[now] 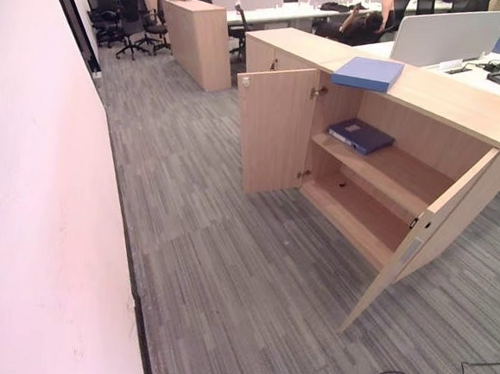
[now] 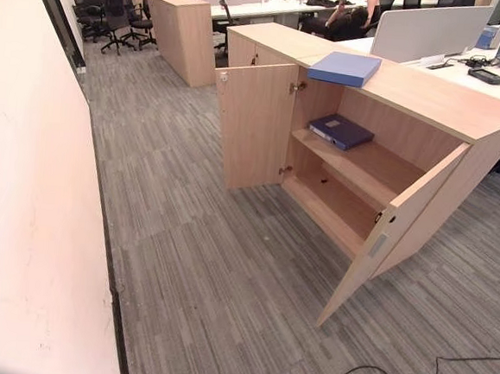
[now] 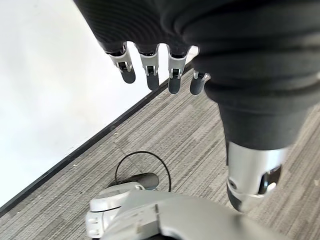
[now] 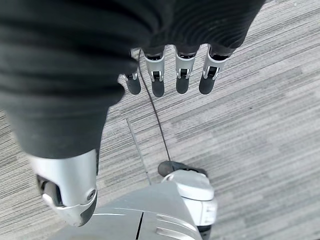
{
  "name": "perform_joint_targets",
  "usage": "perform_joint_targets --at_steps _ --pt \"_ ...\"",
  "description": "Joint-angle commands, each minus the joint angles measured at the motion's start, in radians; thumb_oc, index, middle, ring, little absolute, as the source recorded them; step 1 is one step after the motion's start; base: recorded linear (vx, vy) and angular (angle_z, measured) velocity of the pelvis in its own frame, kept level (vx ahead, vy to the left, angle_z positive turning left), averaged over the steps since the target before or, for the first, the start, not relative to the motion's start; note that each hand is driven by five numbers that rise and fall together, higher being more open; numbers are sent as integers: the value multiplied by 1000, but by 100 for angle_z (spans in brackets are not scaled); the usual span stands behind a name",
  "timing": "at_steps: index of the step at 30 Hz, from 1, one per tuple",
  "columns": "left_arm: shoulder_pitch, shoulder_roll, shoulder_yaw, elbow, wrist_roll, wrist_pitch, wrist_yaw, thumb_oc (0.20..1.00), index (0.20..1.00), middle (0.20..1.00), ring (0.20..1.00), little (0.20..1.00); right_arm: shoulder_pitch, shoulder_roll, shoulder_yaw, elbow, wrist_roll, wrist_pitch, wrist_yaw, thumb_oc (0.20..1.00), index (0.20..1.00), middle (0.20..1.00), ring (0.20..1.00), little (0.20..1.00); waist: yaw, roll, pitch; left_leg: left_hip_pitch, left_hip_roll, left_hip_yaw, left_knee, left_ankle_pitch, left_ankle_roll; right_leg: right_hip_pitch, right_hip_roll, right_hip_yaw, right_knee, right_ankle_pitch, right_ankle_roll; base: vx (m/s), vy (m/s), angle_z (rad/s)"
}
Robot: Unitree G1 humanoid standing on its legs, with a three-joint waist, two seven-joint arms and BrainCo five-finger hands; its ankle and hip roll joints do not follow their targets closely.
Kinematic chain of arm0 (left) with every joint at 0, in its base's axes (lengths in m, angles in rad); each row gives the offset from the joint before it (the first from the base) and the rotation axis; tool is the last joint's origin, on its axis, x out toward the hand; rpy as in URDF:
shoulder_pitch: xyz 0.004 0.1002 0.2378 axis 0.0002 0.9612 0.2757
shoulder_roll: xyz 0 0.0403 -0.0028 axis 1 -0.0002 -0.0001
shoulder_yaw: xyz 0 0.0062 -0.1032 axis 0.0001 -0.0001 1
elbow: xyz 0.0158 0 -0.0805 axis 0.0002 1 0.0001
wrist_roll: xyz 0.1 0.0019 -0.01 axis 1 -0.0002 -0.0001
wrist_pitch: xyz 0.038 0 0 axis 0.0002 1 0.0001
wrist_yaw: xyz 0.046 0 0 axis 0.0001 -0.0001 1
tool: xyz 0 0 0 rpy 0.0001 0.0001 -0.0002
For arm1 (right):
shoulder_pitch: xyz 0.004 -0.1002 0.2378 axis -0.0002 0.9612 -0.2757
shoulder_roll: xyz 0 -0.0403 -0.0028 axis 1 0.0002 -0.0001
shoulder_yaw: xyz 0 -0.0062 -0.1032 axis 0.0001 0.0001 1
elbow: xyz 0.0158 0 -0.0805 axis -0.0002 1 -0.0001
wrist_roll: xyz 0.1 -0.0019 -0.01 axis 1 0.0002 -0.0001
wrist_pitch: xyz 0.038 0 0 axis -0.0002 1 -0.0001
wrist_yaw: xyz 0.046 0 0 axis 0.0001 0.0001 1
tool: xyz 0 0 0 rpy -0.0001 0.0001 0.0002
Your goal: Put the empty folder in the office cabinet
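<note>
A plain pale wall [image 1: 31,222] takes up the left side of the scene, meeting grey striped carpet [image 1: 250,300] along a dark skirting strip. Far back on the left stand black office chairs [image 1: 116,20] and a tall wooden unit [image 1: 199,40]. Right of centre is the light wooden office cabinet [image 1: 447,103], both doors swung wide: the left door [image 1: 274,128] stands out toward the room, the right door [image 1: 429,227] angles out over the carpet. On the cabinet's top lies a light blue folder [image 1: 367,72], flat, near the front edge. Inside, on the upper shelf [image 1: 390,168], a dark blue binder [image 1: 361,135] lies flat toward the left end; the lower shelf [image 1: 356,214] is bare wood. Behind the cabinet runs a white bench [image 1: 492,80] with a grey divider screen [image 1: 448,34] and small dark devices. The left hand [image 3: 150,65] hangs over the carpet beside the wall, fingers straight and relaxed, holding nothing. The right hand [image 4: 170,75] hangs likewise over the carpet, fingers loose and empty.
</note>
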Motion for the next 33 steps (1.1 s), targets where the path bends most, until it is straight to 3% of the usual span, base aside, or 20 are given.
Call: perform_joint_targets --at_steps 1,7,17,25,28,33 --pt "-40 -12 49 30 3 -14 -1 1000 1000 1000 1000 1000 -51 6 19 52 28 -11 -9 1000 1000 1000 1000 1000 -1 -34 16 29 -44 -83 -55 -25 -22 42 -19 72 -162 166 123 0 0 0" --pt "-41 -13 39 14 10 -23 1 1000 1000 1000 1000 1000 -43 10 22 48 24 -14 -14 1000 1000 1000 1000 1000 -3 -34 16 30 -44 -82 -55 -28 -23 45 -20 71 -162 163 124 0 0 0" --pt "-44 -29 25 -32 6 -56 90 1000 1000 1000 1000 1000 -55 22 53 -13 -57 -64 -147 1000 1000 1000 1000 1000 -3 -30 34 29 -43 -80 -55 -27 -24 45 -21 70 -162 161 124 -11 1 0" --pt "-39 -25 22 -39 2 -67 83 1000 1000 1000 1000 1000 -39 23 83 -34 -73 -71 -130 1000 1000 1000 1000 1000 -2 -32 35 29 -43 -78 -55 -27 -25 49 -22 71 -162 160 123 0 0 0" --pt "-39 -13 31 -62 21 -75 133 1000 1000 1000 1000 1000 -38 27 81 -31 -56 -73 -125 1000 1000 1000 1000 1000 4 -40 37 27 -42 -85 -55 -24 -25 49 -24 66 -162 160 121 0 0 0" --pt "-34 -10 33 -40 10 -69 76 1000 1000 1000 1000 1000 -33 17 80 -30 -48 -76 -100 1000 1000 1000 1000 1000 5 -41 39 24 -42 -86 -55 -22 -26 48 -24 63 -162 159 122 0 0 0"
